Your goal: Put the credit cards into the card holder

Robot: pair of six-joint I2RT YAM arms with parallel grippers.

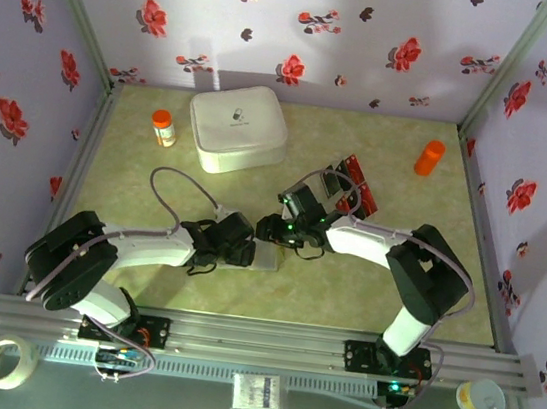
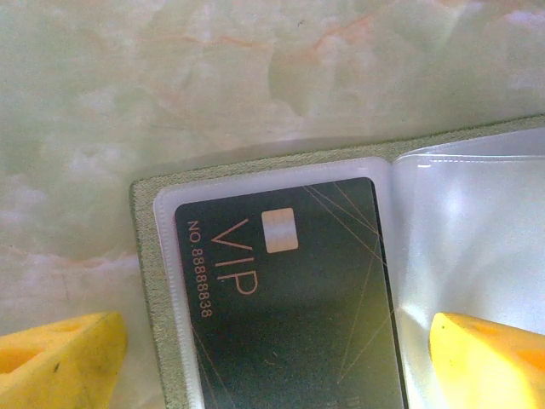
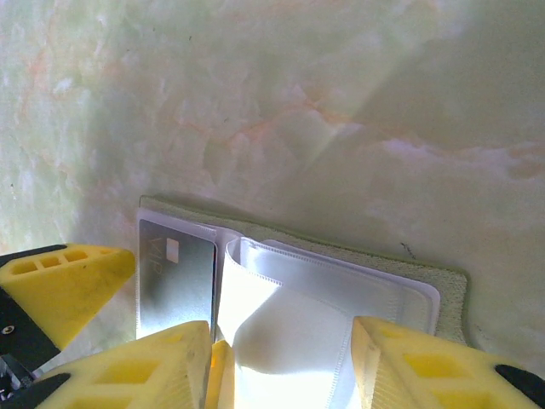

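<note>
The left claw (image 2: 272,362) is wide open over the green card holder (image 2: 146,281) and grabs nothing. The right claw (image 3: 285,366) is half open and empty. More credit cards (image 1: 352,183) lie at two o'clock on the desk (image 1: 143,278).

Read "VIP" in large copper letters on the black card (image 2: 289,298), which sits in a clear pocket of the card holder (image 2: 146,256). Beside it, along the card's edge, read "NO." followed by a row of eights; the next-to-last digit may be a 3. The lid of the white box (image 1: 236,127) carries a small dark emblem. Its wording is too small to read.
</note>
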